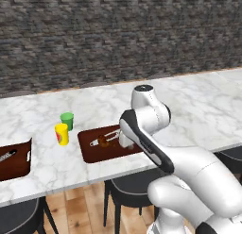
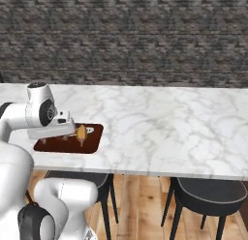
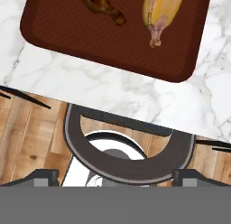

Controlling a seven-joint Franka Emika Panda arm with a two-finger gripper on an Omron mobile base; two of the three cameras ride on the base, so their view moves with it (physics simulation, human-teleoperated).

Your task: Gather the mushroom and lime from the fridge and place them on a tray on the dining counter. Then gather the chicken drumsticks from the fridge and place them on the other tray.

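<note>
Two chicken drumsticks lie on a brown tray (image 3: 54, 24) near the front edge of the marble dining counter (image 1: 189, 110). One drumstick (image 3: 103, 5) is dark brown, the other (image 3: 159, 13) golden yellow. The same tray (image 1: 94, 153) (image 2: 53, 146) appears in both base views, with a drumstick (image 2: 81, 132) on it. My gripper (image 3: 115, 177) hangs over the counter's edge just in front of the tray, open and holding nothing. The other tray (image 1: 16, 164) sits at the far left with a pale item I cannot identify. The mushroom, lime and fridge are out of view.
A green cup (image 1: 67, 120) and a yellow container (image 1: 62, 134) stand between the two trays. Dark stools (image 1: 127, 186) (image 2: 208, 190) are tucked under the counter, one stool (image 3: 126, 151) directly below my hand. A stone wall (image 2: 126, 36) runs behind the counter.
</note>
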